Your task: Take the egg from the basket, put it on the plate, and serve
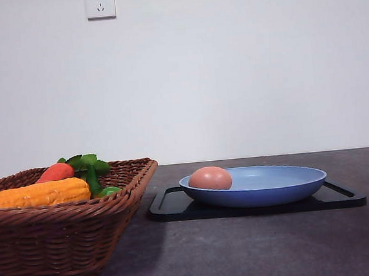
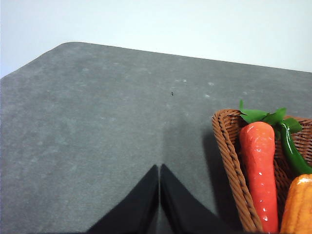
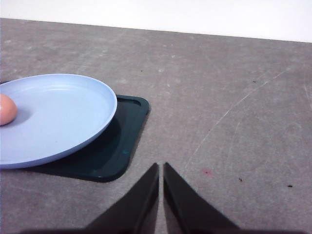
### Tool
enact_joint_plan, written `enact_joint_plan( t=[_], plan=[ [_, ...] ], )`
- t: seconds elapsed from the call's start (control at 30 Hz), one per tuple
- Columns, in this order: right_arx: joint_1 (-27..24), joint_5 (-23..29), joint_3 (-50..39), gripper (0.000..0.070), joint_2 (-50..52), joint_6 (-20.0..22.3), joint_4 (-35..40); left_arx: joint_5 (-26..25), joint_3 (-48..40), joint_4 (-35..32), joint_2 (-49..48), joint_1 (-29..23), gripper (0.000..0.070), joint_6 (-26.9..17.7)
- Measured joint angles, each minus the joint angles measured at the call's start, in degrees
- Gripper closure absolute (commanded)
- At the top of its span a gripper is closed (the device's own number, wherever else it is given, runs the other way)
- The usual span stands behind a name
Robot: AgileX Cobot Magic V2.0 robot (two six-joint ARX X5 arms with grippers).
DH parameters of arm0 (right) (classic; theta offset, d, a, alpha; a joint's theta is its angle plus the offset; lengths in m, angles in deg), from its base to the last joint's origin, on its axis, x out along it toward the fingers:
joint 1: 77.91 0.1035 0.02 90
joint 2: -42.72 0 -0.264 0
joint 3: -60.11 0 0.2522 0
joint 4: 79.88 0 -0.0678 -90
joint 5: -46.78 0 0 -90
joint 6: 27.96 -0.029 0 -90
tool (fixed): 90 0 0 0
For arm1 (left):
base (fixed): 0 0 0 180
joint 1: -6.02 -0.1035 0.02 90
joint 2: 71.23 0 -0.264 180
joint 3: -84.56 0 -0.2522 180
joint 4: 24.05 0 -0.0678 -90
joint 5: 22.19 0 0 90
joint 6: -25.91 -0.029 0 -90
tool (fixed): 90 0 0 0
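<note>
You have the egg [image 1: 209, 178] lying at the left side of the plate [image 1: 273, 191], which sits on the black tray [image 1: 171, 207]. Basket [image 1: 58, 242] holds carrot [image 1: 55, 172] and corn [image 1: 37, 194]. Both grippers' jaws pressed together, empty: left gripper [image 2: 159, 195], right gripper [image 3: 161, 195].

No readable text or labels

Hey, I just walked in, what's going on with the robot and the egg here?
Nothing is being handled right now. The egg already lies in the blue plate, near its left side, and the plate sits on a black tray. The wicker basket to the left holds a carrot, a corn cob and some greens. The left gripper and right gripper are both shut and empty, held over bare table.
</note>
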Motion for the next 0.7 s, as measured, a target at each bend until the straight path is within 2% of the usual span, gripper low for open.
enact_joint_plan(
  t=[0.7],
  plan=[
    [0.00, 0.00, 0.00, 0.0700, 0.00, 0.00, 0.02, 0.00, 0.00, 0.00, 0.00, 0.00, 0.0700, 0.00]
  ],
)
